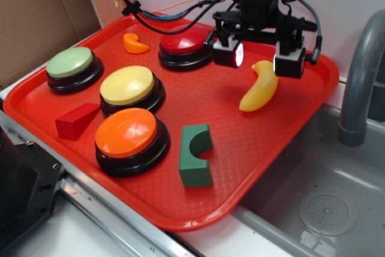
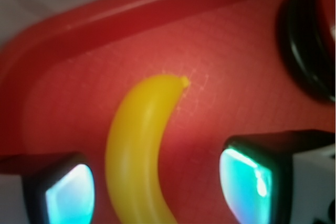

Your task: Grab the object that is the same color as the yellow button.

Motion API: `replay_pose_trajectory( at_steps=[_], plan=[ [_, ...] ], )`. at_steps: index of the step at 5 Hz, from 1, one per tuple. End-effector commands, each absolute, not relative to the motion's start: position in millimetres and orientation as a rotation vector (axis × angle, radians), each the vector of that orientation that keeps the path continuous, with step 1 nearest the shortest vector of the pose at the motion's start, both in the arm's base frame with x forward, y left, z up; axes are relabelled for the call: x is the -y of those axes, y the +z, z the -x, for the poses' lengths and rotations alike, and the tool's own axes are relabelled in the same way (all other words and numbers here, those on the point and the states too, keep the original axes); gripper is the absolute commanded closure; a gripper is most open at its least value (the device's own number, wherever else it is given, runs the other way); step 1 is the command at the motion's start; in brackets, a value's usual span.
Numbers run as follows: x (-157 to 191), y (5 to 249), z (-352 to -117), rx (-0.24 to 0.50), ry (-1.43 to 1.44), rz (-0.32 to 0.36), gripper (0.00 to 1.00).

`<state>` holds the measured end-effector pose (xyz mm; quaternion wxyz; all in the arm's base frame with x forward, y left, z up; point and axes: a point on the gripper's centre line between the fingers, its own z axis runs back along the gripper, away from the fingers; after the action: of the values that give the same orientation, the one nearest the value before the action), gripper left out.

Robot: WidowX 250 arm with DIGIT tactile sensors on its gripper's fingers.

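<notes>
A glossy yellow banana (image 1: 260, 87) lies on the red tray (image 1: 252, 148) near its back right corner. My gripper (image 1: 258, 58) hangs just above the banana's far end, open, one finger on each side of it. In the wrist view the banana (image 2: 137, 150) curves up between the two glowing pads (image 2: 69, 198), closer to the left one, with a gap on both sides. The yellow button (image 1: 127, 85) sits left of centre on the tray, pale yellow dome on a black base.
Also on the tray: a green button (image 1: 71, 63), an orange button (image 1: 126, 133), a red button (image 1: 185, 41), a small orange crescent (image 1: 135, 43), a red wedge (image 1: 77, 121), a green arch block (image 1: 196, 154). A sink (image 1: 325, 209) and grey faucet (image 1: 361, 76) lie right.
</notes>
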<state>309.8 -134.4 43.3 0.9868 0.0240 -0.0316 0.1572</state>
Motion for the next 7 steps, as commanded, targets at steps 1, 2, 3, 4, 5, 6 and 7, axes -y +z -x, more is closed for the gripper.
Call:
replay_pose_trajectory(
  at_steps=[1, 2, 3, 4, 5, 6, 7],
  plan=[
    [133.6, 42.0, -307.5, 0.066, 0.281, -0.035, 0.0],
    [135.1, 38.6, -309.3, 0.057, 0.26, -0.022, 0.0],
    [132.6, 41.6, -307.7, 0.063, 0.242, -0.003, 1.0],
    [132.2, 40.7, -307.2, 0.083, 0.213, 0.014, 1.0],
    [127.2, 48.3, -305.4, 0.114, 0.174, 0.023, 1.0],
    [123.5, 65.0, -299.9, 0.143, 0.089, 0.046, 1.0],
    [110.7, 114.6, -284.2, 0.188, 0.017, 0.111, 1.0]
  ],
)
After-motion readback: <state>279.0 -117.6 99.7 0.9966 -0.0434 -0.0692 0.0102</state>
